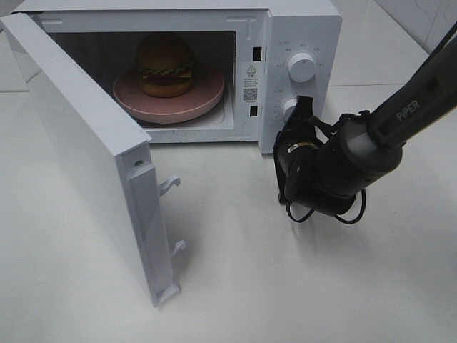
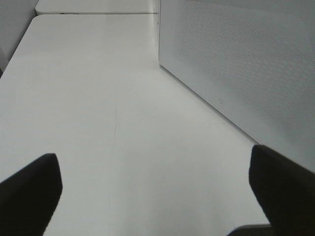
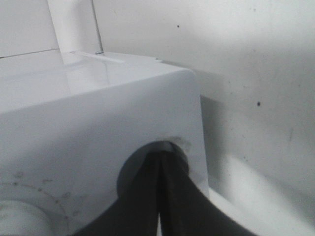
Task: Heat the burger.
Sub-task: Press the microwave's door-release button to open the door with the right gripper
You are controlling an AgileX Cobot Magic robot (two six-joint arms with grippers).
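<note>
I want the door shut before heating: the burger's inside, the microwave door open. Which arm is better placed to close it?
Probably left. The left claw, open, is beside the outside of the door, free to push. The right claw is shut at the lower dial, away from the door.

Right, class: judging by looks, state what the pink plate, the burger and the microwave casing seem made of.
Pink plate: matte, even colour, probably plastic or ceramic. Burger: glossy, uniform bun hints at a plastic model. Microwave casing: smooth white, likely painted metal or plastic.
</note>
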